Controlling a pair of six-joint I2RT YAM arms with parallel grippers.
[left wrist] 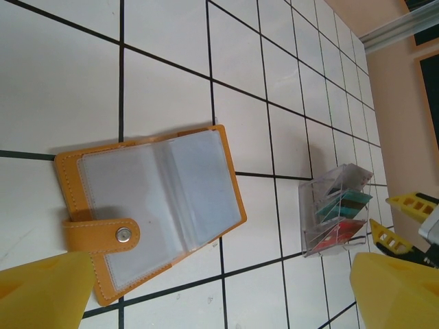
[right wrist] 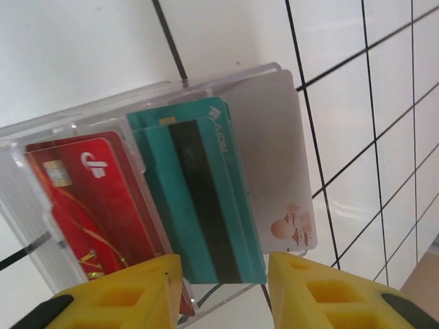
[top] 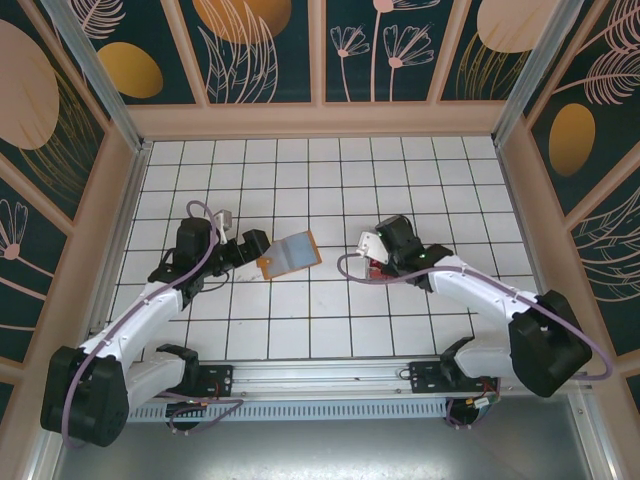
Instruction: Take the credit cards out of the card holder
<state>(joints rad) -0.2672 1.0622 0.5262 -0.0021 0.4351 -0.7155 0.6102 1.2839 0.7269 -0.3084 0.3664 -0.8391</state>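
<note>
The card holder point(left wrist: 154, 205) lies open on the white tiles, tan-orange outside with clear pockets that look empty; it is also at centre point(top: 290, 253). My left gripper point(left wrist: 219, 301) hovers open just left of it point(top: 257, 248), nothing between its yellow fingers point(left wrist: 41, 291). The credit cards stand in a clear plastic box point(right wrist: 41, 226): a red one point(right wrist: 89, 199), teal ones point(right wrist: 199, 199) and a pale grey one point(right wrist: 274, 178). My right gripper point(right wrist: 223, 288) is right over the box with its jaws apart, the teal cards' lower edge showing in the gap without touching the fingers.
The clear box point(left wrist: 336, 209) sits about one tile right of the holder, and is mostly covered by my right gripper point(top: 373, 260) from above. Wooden walls point(top: 320, 120) enclose the tiled table on three sides. Bare tiles lie in front of the holder.
</note>
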